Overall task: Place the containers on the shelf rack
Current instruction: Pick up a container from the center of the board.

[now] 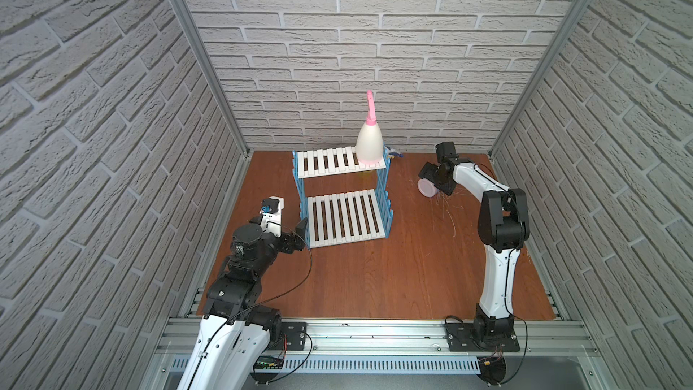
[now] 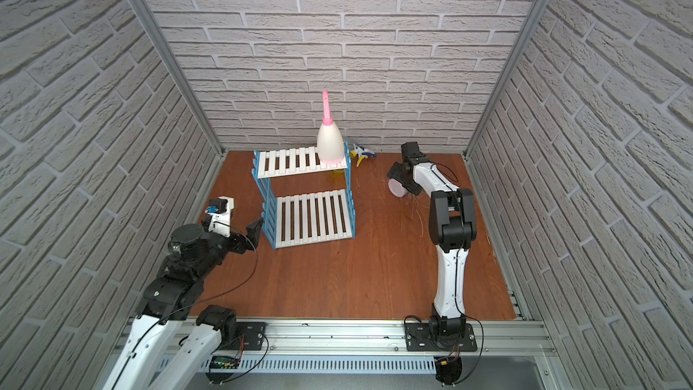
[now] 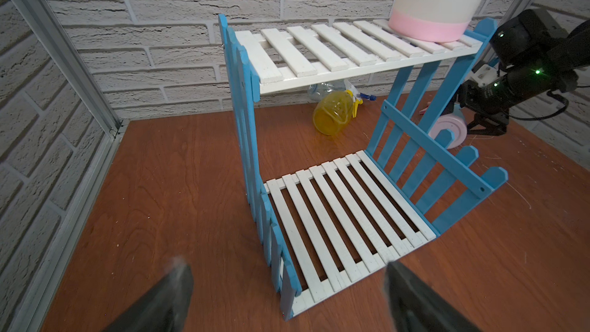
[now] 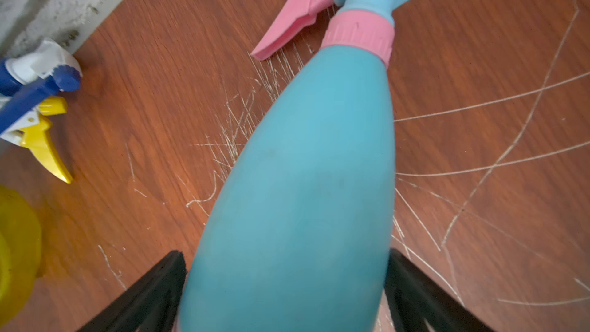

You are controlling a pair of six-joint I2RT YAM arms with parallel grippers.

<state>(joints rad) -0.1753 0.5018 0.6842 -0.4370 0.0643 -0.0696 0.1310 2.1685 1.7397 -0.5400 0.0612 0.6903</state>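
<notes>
Right of the blue-framed white-slatted shelf rack [image 1: 330,161], the light-blue teardrop plastic bottle [image 4: 303,170] is laid flat on the table [image 4: 479,59], wide end straddled by the right gripper [image 4: 285,255], nozzle pointing away; whether it is squeezed cannot be told. Left gripper [image 3: 284,265] is held spread, empty.

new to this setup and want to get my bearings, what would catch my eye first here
The cream bottle with its pink nozzle stands upright at one end of the shelf rack's top tier. To the rack's right, the right gripper straddles a light-blue bottle lying on the wooden table. A yellow bottle and a clear bottle lie on the table at the back of the rack.
</notes>
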